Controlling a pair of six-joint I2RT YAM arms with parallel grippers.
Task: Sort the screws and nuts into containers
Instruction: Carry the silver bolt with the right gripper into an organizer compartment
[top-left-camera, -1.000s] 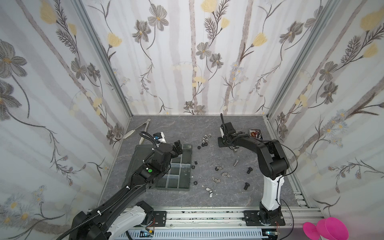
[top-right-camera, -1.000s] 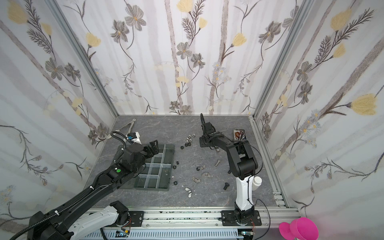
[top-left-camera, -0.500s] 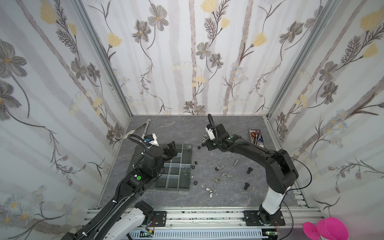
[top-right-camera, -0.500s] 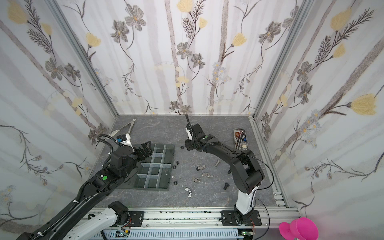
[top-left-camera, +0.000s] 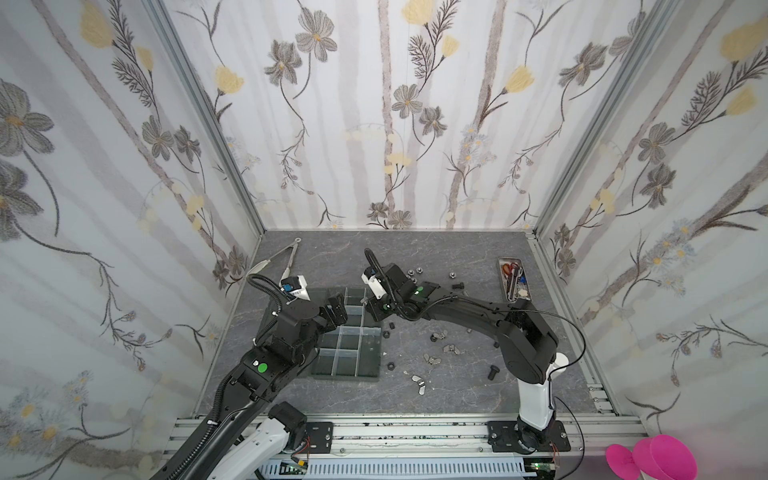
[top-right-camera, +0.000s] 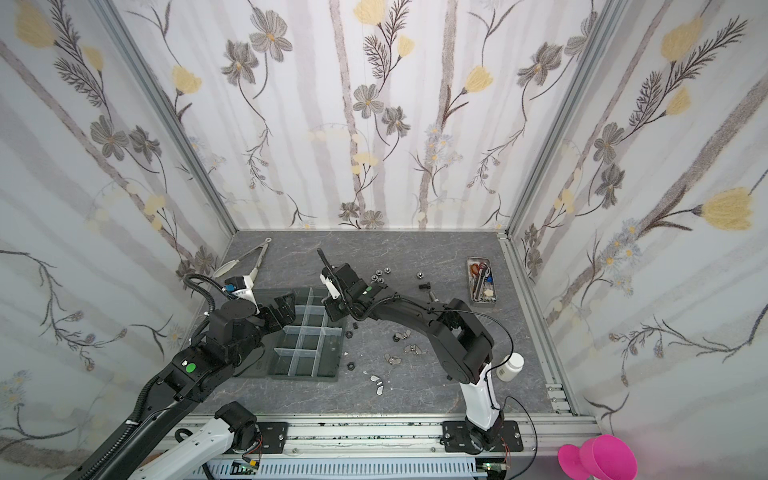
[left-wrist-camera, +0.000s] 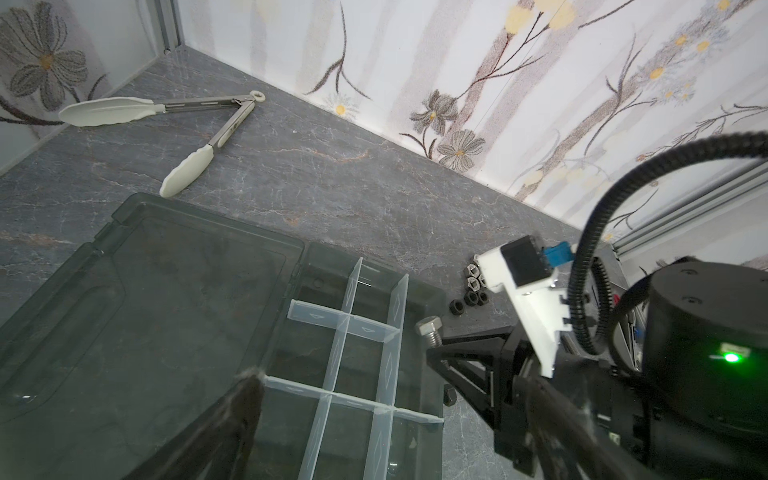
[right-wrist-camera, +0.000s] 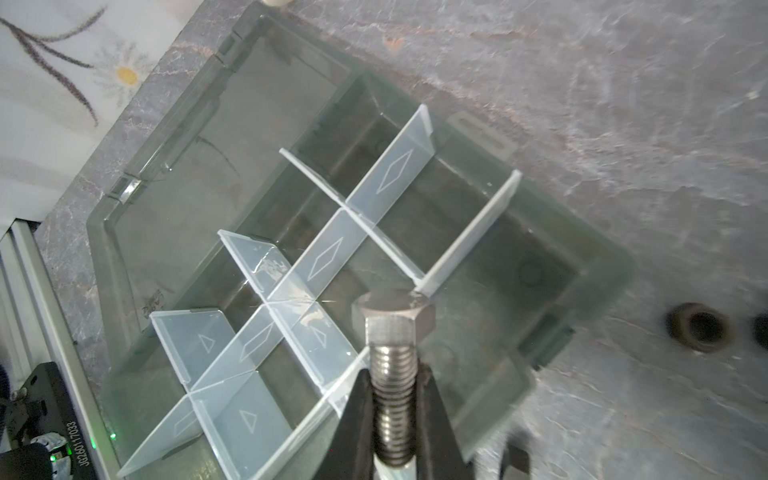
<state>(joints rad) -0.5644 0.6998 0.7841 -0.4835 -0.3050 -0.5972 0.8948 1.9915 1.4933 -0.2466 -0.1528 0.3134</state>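
My right gripper (right-wrist-camera: 394, 376) is shut on the threaded shank of a silver hex-head screw (right-wrist-camera: 392, 316), held just above the far right corner cell of the dark grey organiser tray (top-left-camera: 349, 375). In both top views this gripper (top-left-camera: 368, 305) (top-right-camera: 330, 309) reaches across to the tray's far edge. My left gripper (top-left-camera: 334, 311) (left-wrist-camera: 395, 399) hangs open over the tray's far left part, empty. Loose on the table are silver nuts (top-left-camera: 413, 272), black nuts (left-wrist-camera: 469, 297), wing nuts (top-left-camera: 451, 349) and a black screw (top-left-camera: 492, 371). The containers (right-wrist-camera: 478, 257) are clear-walled cells.
The tray's clear lid (left-wrist-camera: 145, 299) lies open flat on its left side. Metal tongs (top-left-camera: 278, 262) lie at the far left. A narrow metal tray with scissors (top-left-camera: 514, 280) stands at the far right, and a white bottle (top-right-camera: 510, 365) stands behind my right arm's base.
My right gripper has swung left from the far middle of the table to the tray's far right corner, carrying the screw. My left gripper has drawn back a little to the left.
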